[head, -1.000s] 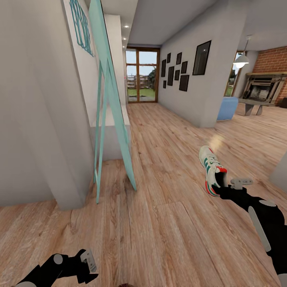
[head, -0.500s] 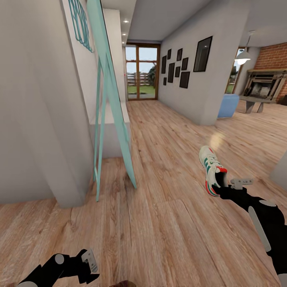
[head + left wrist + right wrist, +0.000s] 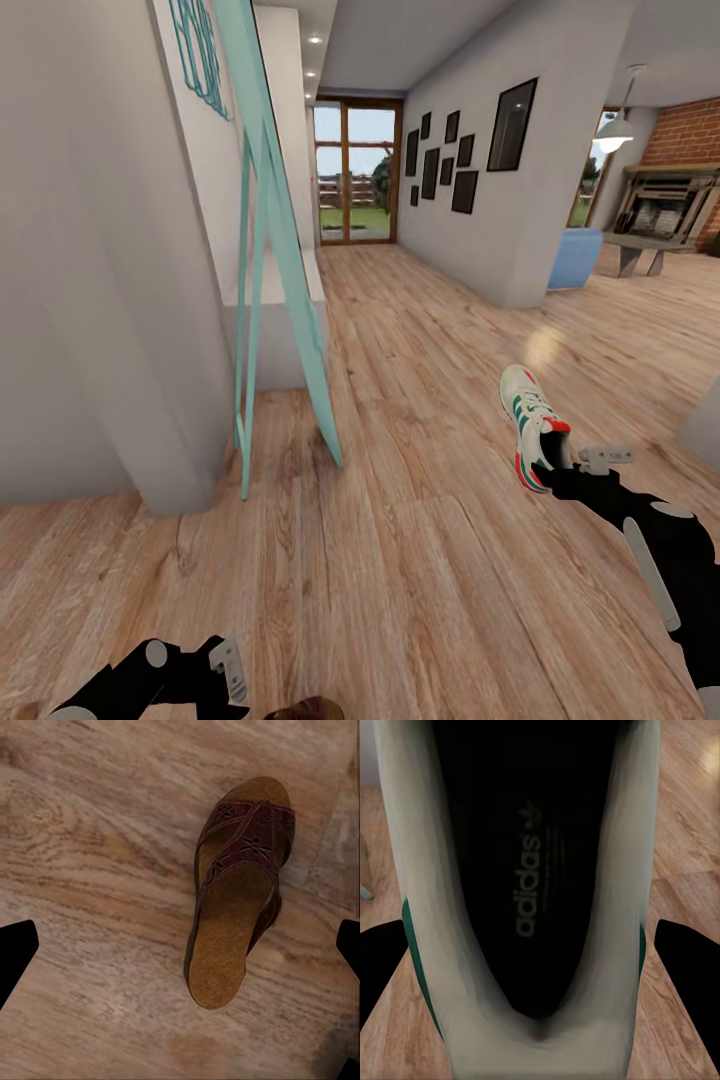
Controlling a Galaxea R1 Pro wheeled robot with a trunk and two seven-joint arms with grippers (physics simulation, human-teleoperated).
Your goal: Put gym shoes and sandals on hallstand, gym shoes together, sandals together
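Observation:
One white gym shoe [image 3: 530, 415] with green stripes and a red heel hangs above the corridor floor [image 3: 420, 560], heel toward my right gripper [image 3: 568, 466], which is shut on it. The right wrist view looks into that gym shoe [image 3: 532, 892], with my right gripper [image 3: 536, 975] clamped across its heel end. A dark brown sandal [image 3: 238, 896] lies flat on the planks under my open left gripper [image 3: 184, 949], whose fingers are apart from it. In the head view the left gripper [image 3: 226, 672] is low at the near left, beside a sliver of the sandal [image 3: 305, 710]. The pale-grey hallstand [image 3: 285, 335] stands along the left wall.
A tall teal-framed mirror [image 3: 285, 250] leans in front of the low unit. A grey wall block [image 3: 110, 300] juts out at the near left. The corridor runs ahead to a glass door [image 3: 352, 175]; a blue seat [image 3: 572, 258] and a brick fireplace [image 3: 665, 205] are at the right.
The view has shifted a little, so the camera moved. My left gripper sits lower in the picture and the sandal's edge now shows beside it. The right gripper still holds the shoe.

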